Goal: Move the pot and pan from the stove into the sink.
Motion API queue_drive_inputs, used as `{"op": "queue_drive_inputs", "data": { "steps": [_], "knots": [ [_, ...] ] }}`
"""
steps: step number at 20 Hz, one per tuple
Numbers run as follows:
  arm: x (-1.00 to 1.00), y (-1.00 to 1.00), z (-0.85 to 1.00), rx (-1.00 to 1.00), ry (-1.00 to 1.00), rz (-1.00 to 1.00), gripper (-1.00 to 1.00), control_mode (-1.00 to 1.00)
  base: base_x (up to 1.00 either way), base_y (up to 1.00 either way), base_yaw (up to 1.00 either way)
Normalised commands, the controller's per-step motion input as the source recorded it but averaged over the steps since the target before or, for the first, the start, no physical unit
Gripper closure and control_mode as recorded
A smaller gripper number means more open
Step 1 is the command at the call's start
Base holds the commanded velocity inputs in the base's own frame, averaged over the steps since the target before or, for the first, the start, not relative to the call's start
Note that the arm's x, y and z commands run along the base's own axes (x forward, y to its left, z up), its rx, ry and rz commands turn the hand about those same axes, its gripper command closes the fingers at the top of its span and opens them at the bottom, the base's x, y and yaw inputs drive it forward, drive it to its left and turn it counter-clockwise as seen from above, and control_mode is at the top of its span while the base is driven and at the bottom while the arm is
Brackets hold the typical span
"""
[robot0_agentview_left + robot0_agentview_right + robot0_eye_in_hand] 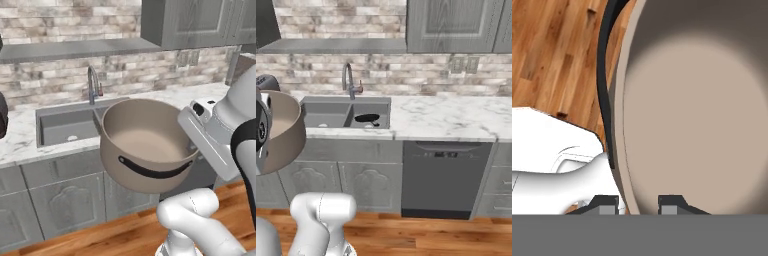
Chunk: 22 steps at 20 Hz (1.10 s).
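Left base view first: what is the arm carrying?

— The tan-brown pot (pixel 145 145), held up in the air in front of the grey cabinets, tilted so its beige inside faces the camera. It has nothing in it. One dark curved side handle (pixel 152 171) runs along the wall nearest us.

— And the gripper?

— In the hand view the gripper (pixel 634 204) pinches the pot's rim (pixel 621 150): one dark tip sits outside the wall, the other inside, with the wall between them. Wood floor (pixel 557 55) shows past the pot's edge.

— Where is the pot against the sink?

— Off the counter, out over the floor, in front of the sink (pixel 60 127) and to its right in the left base view. In the right base view the pot (pixel 283 132) hangs at the left edge, at about the height of the marble counter (pixel 446 120).

— Anything in the sink?

— Yes. In the right base view the black pan (pixel 367 119) lies in the right part of the basin, under the curved faucet (pixel 349 80). The left part shows bare grey steel.

— What is beside the sink?

— A dark dishwasher front (pixel 445 177) under the counter to its right.
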Motion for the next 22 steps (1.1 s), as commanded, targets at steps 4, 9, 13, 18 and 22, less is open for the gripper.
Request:
{"op": "queue_drive_inputs", "data": {
  "steps": [4,9,13,18,22],
  "knots": [
    [0.0,0.0,0.0,0.0,0.0,0.0,1.0,1.0,0.58,0.0,-0.02],
    [0.0,0.0,0.0,0.0,0.0,0.0,1.0,1.0,0.8,0.0,-0.02],
    [0.0,0.0,0.0,0.0,0.0,0.0,1.0,1.0,0.78,0.0,-0.02],
    [0.0,0.0,0.0,0.0,0.0,0.0,1.0,1.0,0.64,0.0,0.0],
    [0.0,0.0,0.0,0.0,0.0,0.0,1.0,-1.0,0.05,0.0,0.0]
  ]
}}
